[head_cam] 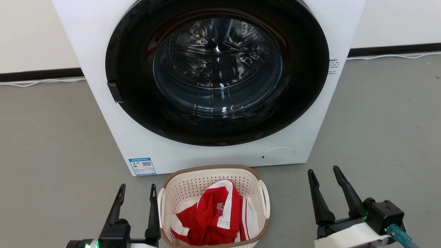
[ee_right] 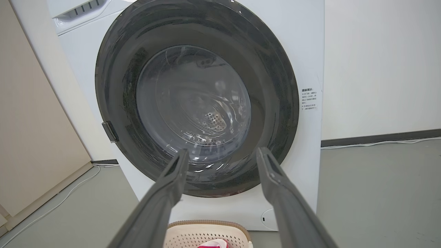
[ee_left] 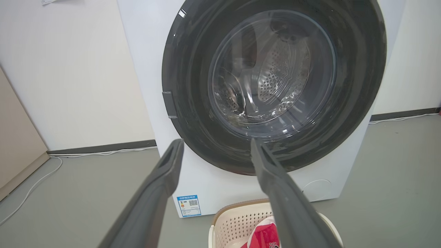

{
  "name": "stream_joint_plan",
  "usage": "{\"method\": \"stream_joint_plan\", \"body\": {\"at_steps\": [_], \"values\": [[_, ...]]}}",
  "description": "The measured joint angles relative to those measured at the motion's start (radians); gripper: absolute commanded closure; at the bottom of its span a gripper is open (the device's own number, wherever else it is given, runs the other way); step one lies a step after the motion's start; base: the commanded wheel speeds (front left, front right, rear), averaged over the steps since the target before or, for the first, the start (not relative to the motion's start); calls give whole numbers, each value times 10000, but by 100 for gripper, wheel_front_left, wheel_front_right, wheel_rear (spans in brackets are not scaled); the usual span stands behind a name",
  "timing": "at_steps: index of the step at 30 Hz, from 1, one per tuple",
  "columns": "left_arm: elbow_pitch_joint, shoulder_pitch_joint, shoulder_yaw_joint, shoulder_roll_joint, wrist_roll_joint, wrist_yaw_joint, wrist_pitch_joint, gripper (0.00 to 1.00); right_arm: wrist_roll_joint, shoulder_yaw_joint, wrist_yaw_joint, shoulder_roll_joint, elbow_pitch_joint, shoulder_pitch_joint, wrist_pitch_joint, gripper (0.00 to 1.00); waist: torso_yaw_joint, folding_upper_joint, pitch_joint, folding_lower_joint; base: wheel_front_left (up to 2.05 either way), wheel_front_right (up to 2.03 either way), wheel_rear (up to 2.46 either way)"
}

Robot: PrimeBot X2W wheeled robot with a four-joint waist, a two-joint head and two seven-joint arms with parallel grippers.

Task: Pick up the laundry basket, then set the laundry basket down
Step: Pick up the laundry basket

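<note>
The laundry basket (head_cam: 206,181) is cream-white and perforated, with a brown rim and white side loop handles. It stands on the grey floor right before the washing machine, with red and white clothing (head_cam: 215,215) inside. My left gripper (head_cam: 137,192) is open, its right finger just beside the basket's left handle. My right gripper (head_cam: 324,175) is open too, standing apart to the basket's right. The basket (ee_left: 237,220) peeks up at the bottom of the left wrist view between and behind my open left gripper (ee_left: 217,144). The right wrist view has the basket's rim (ee_right: 206,227) below my right gripper (ee_right: 224,153).
A white front-loading washing machine (head_cam: 213,151) with a dark round door, shut, stands close behind the basket. White cables (head_cam: 41,82) run along the black skirting at the wall. A beige panel (ee_right: 31,137) stands at the left. Grey floor stretches either side.
</note>
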Motion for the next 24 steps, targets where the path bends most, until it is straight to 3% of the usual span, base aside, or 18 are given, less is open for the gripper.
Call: {"method": "stream_joint_plan", "body": {"at_steps": [14, 24], "values": [[245, -119, 345, -151, -426, -355, 2, 0, 17, -59, 0, 0, 182, -279, 0, 0, -3, 0, 790, 0, 0, 0, 0], [1152, -1464, 548, -255, -700, -805, 0, 0, 27, -205, 0, -21, 880, -1462, -2, 0, 15, 0, 2027, 0, 0, 0, 0]]}}
